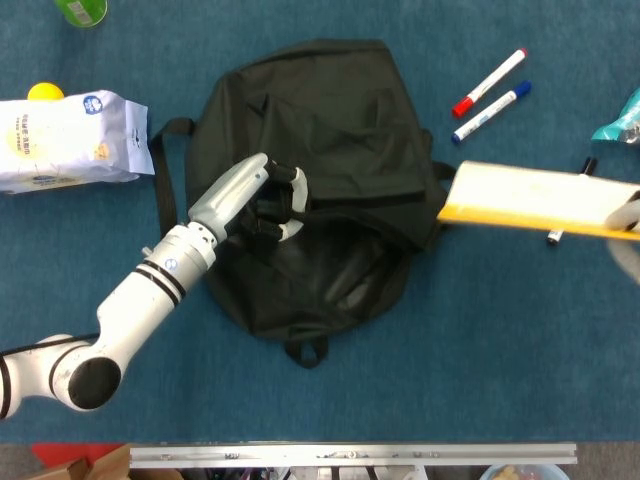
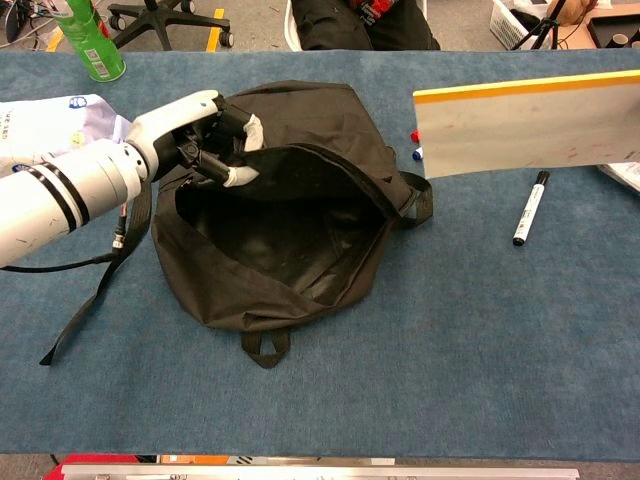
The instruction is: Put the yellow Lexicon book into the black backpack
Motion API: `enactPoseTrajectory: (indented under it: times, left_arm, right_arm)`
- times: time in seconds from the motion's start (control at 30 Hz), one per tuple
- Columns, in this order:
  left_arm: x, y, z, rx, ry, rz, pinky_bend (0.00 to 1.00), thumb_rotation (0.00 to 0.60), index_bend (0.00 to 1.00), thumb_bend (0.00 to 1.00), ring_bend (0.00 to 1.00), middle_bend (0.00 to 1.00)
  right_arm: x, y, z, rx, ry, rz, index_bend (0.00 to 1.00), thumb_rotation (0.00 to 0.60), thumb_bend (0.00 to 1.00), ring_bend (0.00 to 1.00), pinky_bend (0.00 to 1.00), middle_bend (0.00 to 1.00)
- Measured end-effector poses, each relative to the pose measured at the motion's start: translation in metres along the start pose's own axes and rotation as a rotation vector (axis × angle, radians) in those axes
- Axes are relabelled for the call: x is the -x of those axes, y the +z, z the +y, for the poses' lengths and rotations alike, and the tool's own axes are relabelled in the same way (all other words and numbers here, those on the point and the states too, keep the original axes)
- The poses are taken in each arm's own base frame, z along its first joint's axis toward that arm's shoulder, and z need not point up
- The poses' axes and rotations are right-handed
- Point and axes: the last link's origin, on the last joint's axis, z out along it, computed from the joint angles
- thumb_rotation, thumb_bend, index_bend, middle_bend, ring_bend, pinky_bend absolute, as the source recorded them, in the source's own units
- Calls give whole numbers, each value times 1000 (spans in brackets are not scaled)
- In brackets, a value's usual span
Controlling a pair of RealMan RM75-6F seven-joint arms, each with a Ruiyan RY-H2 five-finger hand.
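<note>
The black backpack (image 2: 290, 240) lies flat on the blue bench (image 2: 480, 360), and its mouth is pulled open, so the dark inside shows in the chest view. The left hand (image 2: 205, 135) grips the upper edge of the opening at the left side of the bag; its fingers (image 1: 285, 195) are curled around the fabric and hold this edge lifted above the lower part of the bag. The left arm reaches in from the lower left of both views.

The yellow Lexicon book (image 2: 525, 125) is in the air at the right of the backpack, well above the bench, with its long side almost level. It shows a pale face and a yellow strip along one edge. In the head view the near end of the book (image 1: 540, 200) is just beside the right side of the bag, over the strap loop there. The right hand (image 1: 630, 235) is only a blurred pale shape at the right border of the head view, touching the far end of the book; I cannot tell how its fingers lie.

A red marker (image 1: 490, 82) and a blue marker (image 1: 492, 110) lie side by side to the upper right of the bag, and a black marker (image 2: 527, 208) lies below the book in the chest view. A white bag (image 1: 65, 140) lies to the left and a green bottle (image 2: 90, 40) stands in the far left corner.
</note>
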Motion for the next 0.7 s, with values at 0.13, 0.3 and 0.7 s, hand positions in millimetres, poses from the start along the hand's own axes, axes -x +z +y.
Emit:
enactPoseTrajectory:
  times: [0.13, 0.3, 0.7]
  left_arm:
    - [-4, 5, 3, -29, -27, -1, 527, 600, 693, 394, 523, 569]
    - [-10, 12, 6, -68, -66, 6, 527, 600, 692, 394, 523, 568]
    - [-23, 24, 13, -148, -189, 13, 527, 600, 687, 394, 523, 565]
  right_arm:
    - [9, 5, -18, -67, 74, -20, 917, 600, 322, 614, 660, 786]
    - [21, 11, -36, -131, 135, -51, 918, 600, 321, 618, 667, 789]
    - [49, 29, -76, -229, 266, -79, 918, 600, 322, 621, 671, 793]
